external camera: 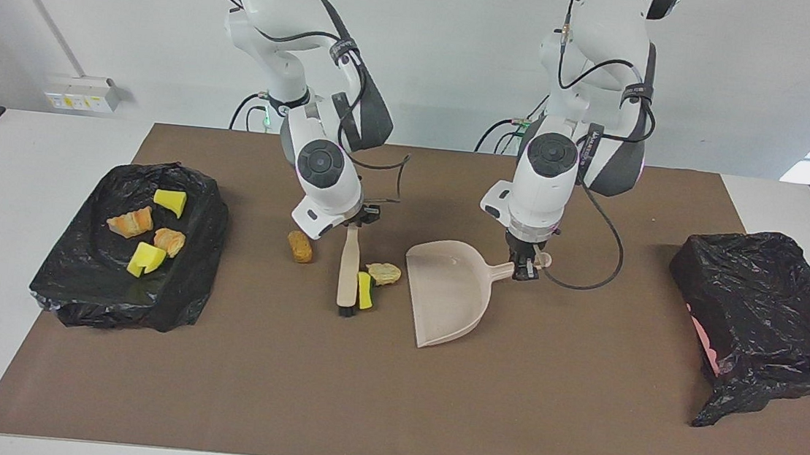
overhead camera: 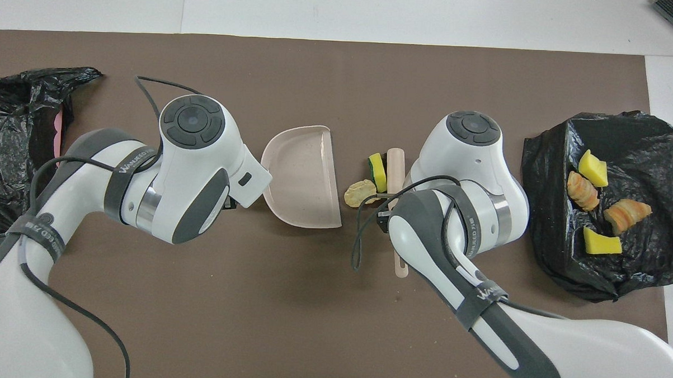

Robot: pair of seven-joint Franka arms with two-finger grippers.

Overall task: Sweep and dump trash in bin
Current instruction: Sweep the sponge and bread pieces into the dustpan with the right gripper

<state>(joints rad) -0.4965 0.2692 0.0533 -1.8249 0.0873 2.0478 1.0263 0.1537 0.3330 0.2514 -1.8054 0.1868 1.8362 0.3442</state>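
Three trash scraps lie on the brown mat: an orange lump (external camera: 300,246), a tan lump (external camera: 384,273) (overhead camera: 359,192) and a yellow chunk (external camera: 365,290) (overhead camera: 377,171). My right gripper (external camera: 358,217) is shut on the handle of the beige brush (external camera: 350,263) (overhead camera: 394,163), whose black bristles rest on the mat beside the yellow chunk. My left gripper (external camera: 525,267) is shut on the handle of the beige dustpan (external camera: 447,290) (overhead camera: 303,176), which lies empty on the mat, its mouth toward the scraps. Several more scraps (external camera: 148,234) (overhead camera: 593,203) lie in the black-lined bin (external camera: 196,268) (overhead camera: 652,138).
The bin stands at the right arm's end of the table. A second black bag (external camera: 764,310) (overhead camera: 13,144) over something pink sits at the left arm's end. The orange lump is hidden under the right arm in the overhead view.
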